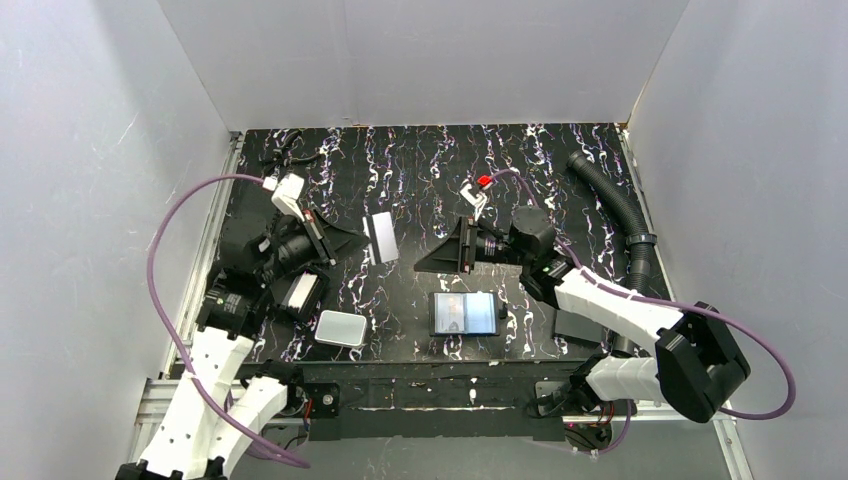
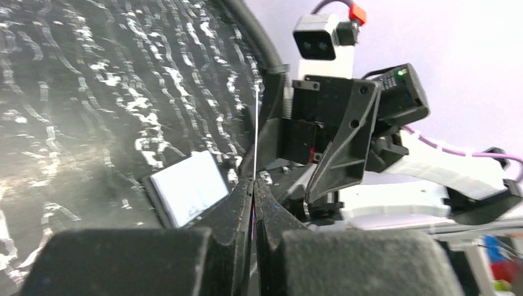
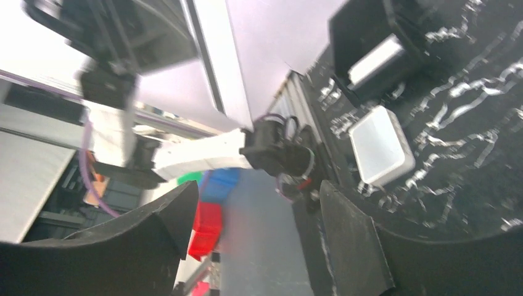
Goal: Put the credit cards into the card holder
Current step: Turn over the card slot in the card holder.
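Credit card, a thin silver-grey rectangle (image 1: 380,237), sits mid-frame pinched in the left gripper (image 2: 253,185); the right gripper (image 3: 258,202) gapes empty. Next, I'd say: slide it into the open black folding card holder (image 1: 463,313), lower centre.

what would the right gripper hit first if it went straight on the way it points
Probably the credit card pinched in the left gripper, just ahead of the open right gripper; relative height is unclear.

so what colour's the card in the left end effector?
The credit card is plain light silver-grey; top external view shows it best.
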Action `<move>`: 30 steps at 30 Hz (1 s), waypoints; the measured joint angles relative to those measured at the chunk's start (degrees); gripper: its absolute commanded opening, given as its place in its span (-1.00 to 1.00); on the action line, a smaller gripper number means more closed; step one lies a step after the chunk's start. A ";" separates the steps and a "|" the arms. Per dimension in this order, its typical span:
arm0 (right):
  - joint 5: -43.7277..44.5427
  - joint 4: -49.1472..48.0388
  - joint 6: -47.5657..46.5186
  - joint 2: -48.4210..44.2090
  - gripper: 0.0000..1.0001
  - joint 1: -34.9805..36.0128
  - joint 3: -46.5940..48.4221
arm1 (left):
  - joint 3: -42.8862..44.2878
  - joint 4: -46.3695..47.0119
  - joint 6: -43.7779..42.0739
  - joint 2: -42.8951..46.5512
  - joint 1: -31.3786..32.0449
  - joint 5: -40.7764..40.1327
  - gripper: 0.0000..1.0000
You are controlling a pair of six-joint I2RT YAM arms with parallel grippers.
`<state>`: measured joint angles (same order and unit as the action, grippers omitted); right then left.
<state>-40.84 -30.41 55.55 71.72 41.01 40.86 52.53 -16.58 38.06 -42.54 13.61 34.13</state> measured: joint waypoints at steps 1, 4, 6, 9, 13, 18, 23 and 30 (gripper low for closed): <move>0.17 -2.99 2.34 -0.04 0.57 0.00 -0.44 | -1.79 2.58 2.14 0.59 0.85 0.31 -1.00; 1.20 -8.87 7.65 -0.13 0.37 0.00 -0.68 | -6.14 9.51 8.07 1.90 3.78 0.63 -1.00; 2.08 -10.25 9.14 -0.55 0.27 0.00 -0.68 | -6.97 12.09 9.94 2.01 6.03 0.39 -1.00; 3.08 -11.37 10.80 -1.22 0.11 0.00 -0.68 | -7.15 14.80 11.54 2.25 9.92 -0.48 -1.00; 4.02 -12.94 12.70 -1.90 -0.18 0.00 -0.70 | -7.15 16.79 12.33 2.93 13.00 -1.38 -1.00; 4.72 -18.47 17.07 -3.02 -0.75 0.00 -1.68 | -8.07 18.23 12.74 2.58 16.55 -3.76 -1.00; 4.85 -23.19 20.79 -4.15 -0.97 -1.14 -4.76 | -8.07 18.47 12.37 -0.94 20.35 -6.23 -0.46; 10.10 20.96 -6.03 -16.17 -0.97 -10.93 -1.53 | -7.65 9.05 11.08 -11.98 21.46 -12.46 0.10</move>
<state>-30.74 -9.45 49.52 55.55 30.09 39.33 44.88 -7.53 49.15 -54.52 35.07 21.67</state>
